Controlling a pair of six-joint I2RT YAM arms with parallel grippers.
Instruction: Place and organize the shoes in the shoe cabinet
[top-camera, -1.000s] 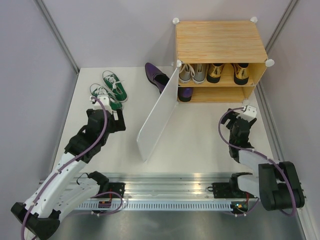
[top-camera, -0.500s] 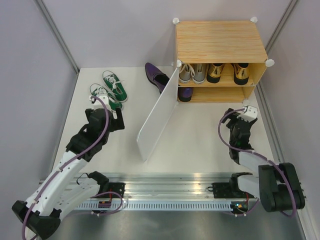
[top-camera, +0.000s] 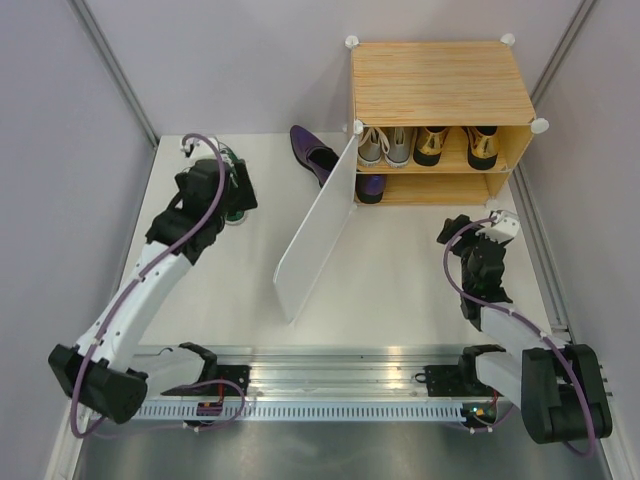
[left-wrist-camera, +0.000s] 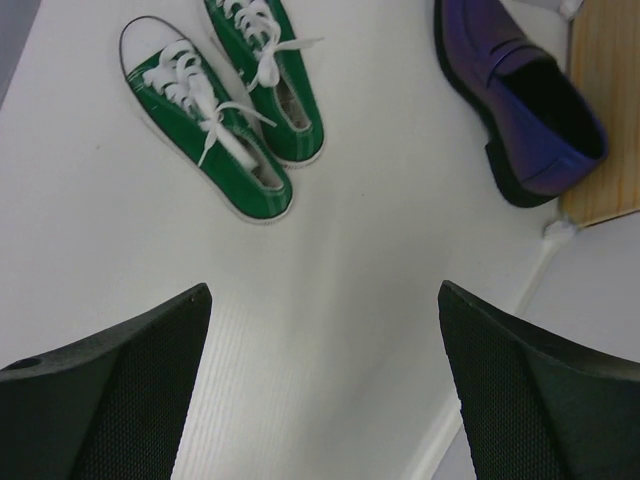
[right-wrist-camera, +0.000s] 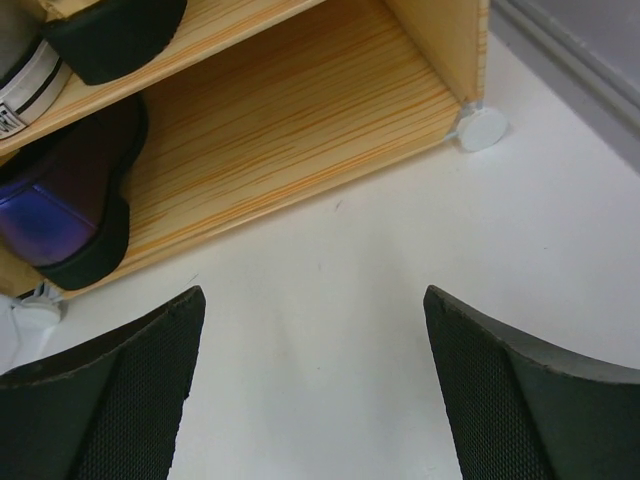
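Claws gape wide, both empty: left claw (left-wrist-camera: 322, 286) near two green sneakers (left-wrist-camera: 235, 125) on the desk (left-wrist-camera: 350, 250), one purple dress shoe (left-wrist-camera: 520, 110) beside. Right claw (right-wrist-camera: 314, 292) faces the shoe cabinet (top-camera: 440, 82): second purple shoe (right-wrist-camera: 60, 210) half hidden below; two grey sneakers (top-camera: 385, 145), two gold shoes (top-camera: 456, 146) above.

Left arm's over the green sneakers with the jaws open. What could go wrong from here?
1. The green sneakers lie close side by side, laces sprawled; the open left gripper could snag a lace or drag both.
2. The white door stands open between that arm and the shoe cabinet; a carried sneaker may knock it.
3. The upper shelf looks full with grey sneakers and gold shoes, so only the lower shelf has room.
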